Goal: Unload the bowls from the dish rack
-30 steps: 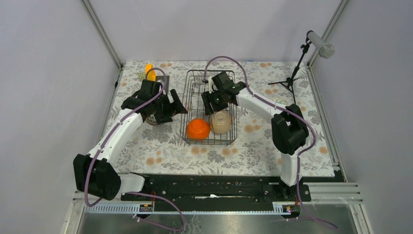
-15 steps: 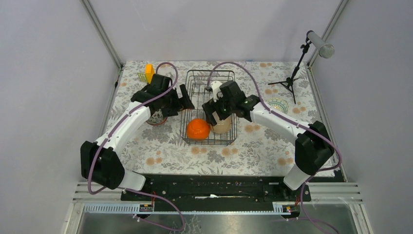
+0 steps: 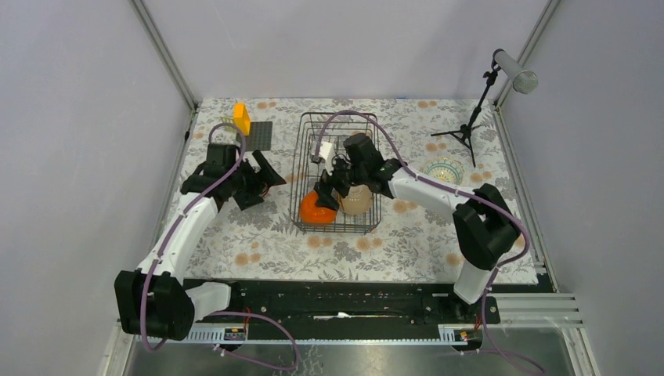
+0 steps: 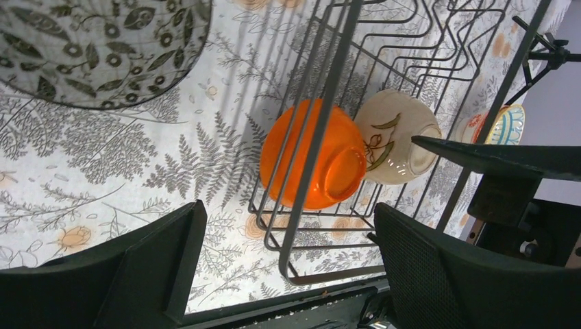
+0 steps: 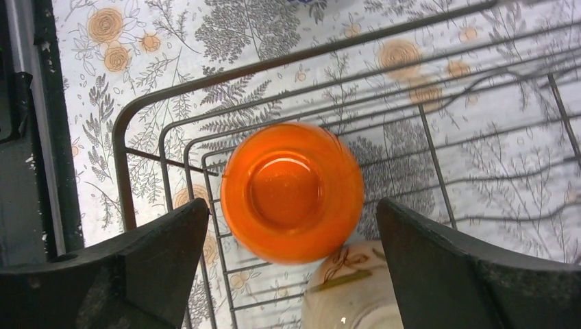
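The black wire dish rack (image 3: 337, 129) stands mid-table. In its near end lie an upturned bright orange bowl (image 3: 310, 209) and a cream bowl (image 3: 359, 201) with a leaf sprig, side by side. My right gripper (image 3: 329, 192) is open and hangs just above the orange bowl (image 5: 292, 192), one finger on each side, with the cream bowl (image 5: 353, 288) beside it. My left gripper (image 3: 262, 186) is open and empty, left of the rack (image 4: 322, 137). Its view shows the orange bowl (image 4: 342, 164) and the cream bowl (image 4: 394, 137) through the wires.
A dark leaf-patterned bowl (image 4: 103, 48) sits on the cloth by the left gripper. A blue-and-white bowl (image 3: 444, 170) sits right of the rack. A dark grey square plate (image 3: 260, 133) and a yellow-orange object (image 3: 241, 117) lie at the back left. A microphone stand (image 3: 470, 117) is back right.
My right gripper has moved left and slightly up from over the cream bowl to over the orange bowl. My left arm has drawn back to the left, away from the rack.
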You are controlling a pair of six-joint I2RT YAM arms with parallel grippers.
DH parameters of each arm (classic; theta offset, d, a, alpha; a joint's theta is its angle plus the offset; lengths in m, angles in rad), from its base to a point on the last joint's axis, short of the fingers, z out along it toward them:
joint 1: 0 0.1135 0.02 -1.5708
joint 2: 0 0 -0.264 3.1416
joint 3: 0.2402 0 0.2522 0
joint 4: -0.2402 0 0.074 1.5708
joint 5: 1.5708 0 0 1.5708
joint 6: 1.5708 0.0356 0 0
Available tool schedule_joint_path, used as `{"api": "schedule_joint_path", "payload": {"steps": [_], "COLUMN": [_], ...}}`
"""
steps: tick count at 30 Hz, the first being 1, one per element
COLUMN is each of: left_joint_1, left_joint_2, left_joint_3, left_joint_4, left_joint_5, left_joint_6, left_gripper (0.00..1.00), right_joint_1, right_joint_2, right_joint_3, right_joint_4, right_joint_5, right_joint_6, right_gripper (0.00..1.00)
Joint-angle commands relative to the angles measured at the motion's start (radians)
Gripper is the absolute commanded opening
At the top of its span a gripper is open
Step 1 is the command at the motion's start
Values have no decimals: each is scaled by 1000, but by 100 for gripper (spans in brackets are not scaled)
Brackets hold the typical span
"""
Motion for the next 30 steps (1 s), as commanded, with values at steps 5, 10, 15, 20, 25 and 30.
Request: {"api": "schedule_joint_path", "payload": {"steps": [5, 10, 15, 20, 25, 30], "left_joint_1": [55, 60, 62, 62, 62, 62], "left_joint_2": [-52, -70, -58, -53, -43, -42], "left_joint_3": [-60, -78, -57, -57, -51, -51], "left_joint_4": [-30, -46, -80, -84, -83, -80], "left_joint_5": [52, 59, 55, 56, 58, 60], "left_joint_6": [-18, -17, 7, 9, 15, 17], "left_gripper": [96, 96, 96, 96, 96, 96], "right_joint_1": [11, 21, 37, 41, 13, -8], "right_joint_2": [113, 182, 223, 276, 305, 328], "right_joint_3": [159, 248, 276, 293, 316, 347], "right_joint_4": [-141, -239, -263, -275, -264, -306], "right_joint_5": [-69, -80, -71, -32, -110, -160], "right_joint_6": [-182, -245, -239, -227, -155, -121], "right_gripper": [100, 100, 100, 100, 86, 65]}}
